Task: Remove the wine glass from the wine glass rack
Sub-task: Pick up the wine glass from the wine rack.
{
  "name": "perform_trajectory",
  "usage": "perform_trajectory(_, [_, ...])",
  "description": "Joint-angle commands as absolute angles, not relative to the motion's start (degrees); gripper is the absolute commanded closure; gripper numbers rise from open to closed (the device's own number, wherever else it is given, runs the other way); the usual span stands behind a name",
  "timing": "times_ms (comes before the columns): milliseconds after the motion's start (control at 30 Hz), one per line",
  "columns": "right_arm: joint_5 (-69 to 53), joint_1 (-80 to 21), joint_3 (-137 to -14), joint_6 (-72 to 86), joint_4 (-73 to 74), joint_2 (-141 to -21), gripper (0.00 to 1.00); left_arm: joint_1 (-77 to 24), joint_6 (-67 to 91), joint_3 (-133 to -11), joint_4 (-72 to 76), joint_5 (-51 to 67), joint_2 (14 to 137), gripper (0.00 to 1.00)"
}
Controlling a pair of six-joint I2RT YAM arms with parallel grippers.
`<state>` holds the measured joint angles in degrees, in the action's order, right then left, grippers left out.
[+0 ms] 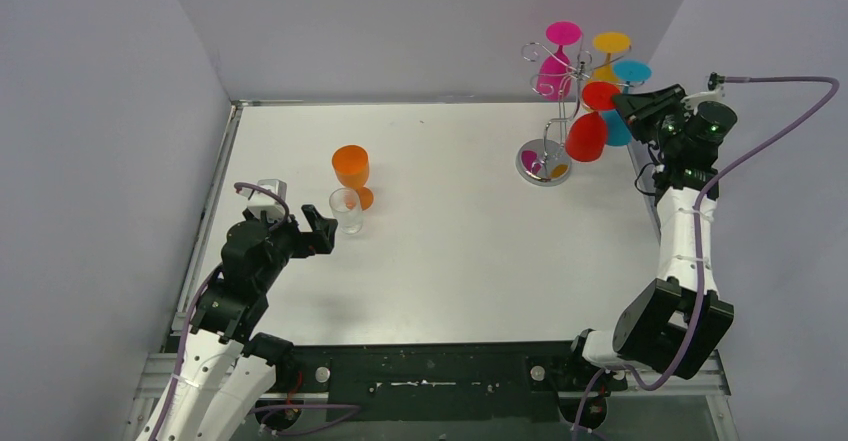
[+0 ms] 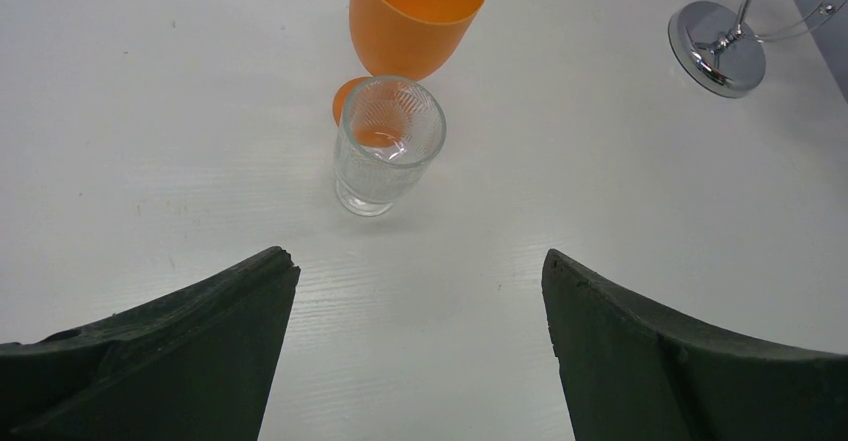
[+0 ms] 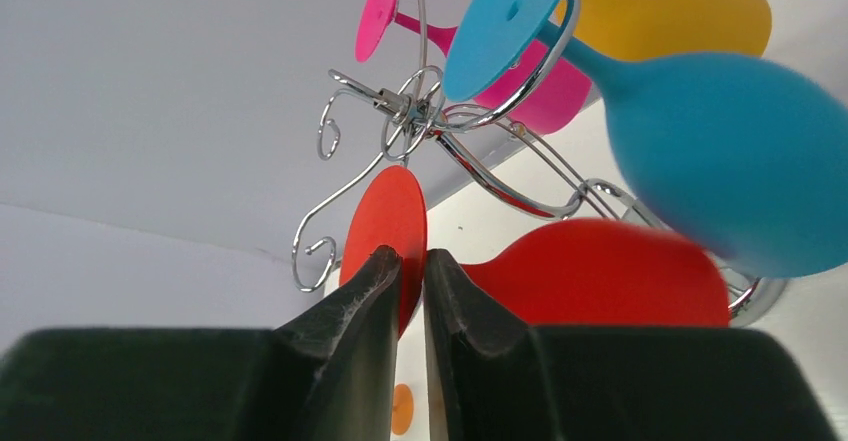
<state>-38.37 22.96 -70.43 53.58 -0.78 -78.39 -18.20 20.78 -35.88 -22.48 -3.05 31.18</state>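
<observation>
The silver wire wine glass rack (image 1: 545,159) stands at the back right; its curled hooks show in the right wrist view (image 3: 410,111). A red wine glass (image 1: 587,136) hangs upside down from it. My right gripper (image 1: 625,108) is at the edge of the glass's red foot. In the right wrist view the gripper (image 3: 412,258) is closing on the edge of the foot disc (image 3: 395,216), with the disc between its fingers. My left gripper (image 1: 322,231) is open and empty over the table (image 2: 420,281).
Pink (image 1: 553,73), yellow (image 1: 609,46) and blue (image 1: 628,73) glasses hang on the same rack, close to the red one. An orange wine glass (image 1: 351,168) and a clear tumbler (image 1: 346,209) stand in front of the left gripper. The grey side wall is right of the right arm.
</observation>
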Motion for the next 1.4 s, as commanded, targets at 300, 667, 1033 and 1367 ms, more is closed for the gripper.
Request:
perform_trajectory(300, [-40.0,23.1,-70.2,59.1,-4.7,-73.9,1.0,-17.8,20.8,-36.4,-19.3,-2.1,30.6,0.09])
perform_trajectory(667, [-44.4,23.1,-65.0,69.1,-12.7,-72.8,1.0,-17.8,20.8,-36.5,-19.4,-2.1,31.0,0.1])
perform_trajectory(1033, [-47.8,23.0,-62.8,73.9,-19.7,-73.0,1.0,-17.7,20.7,-36.5,-19.6,-2.4,31.1,0.1])
perform_trajectory(1367, [-46.6,20.4,-64.4,73.5,-19.2,-74.5,1.0,-17.5,20.7,-36.5,-19.3,-1.9,31.3,0.09])
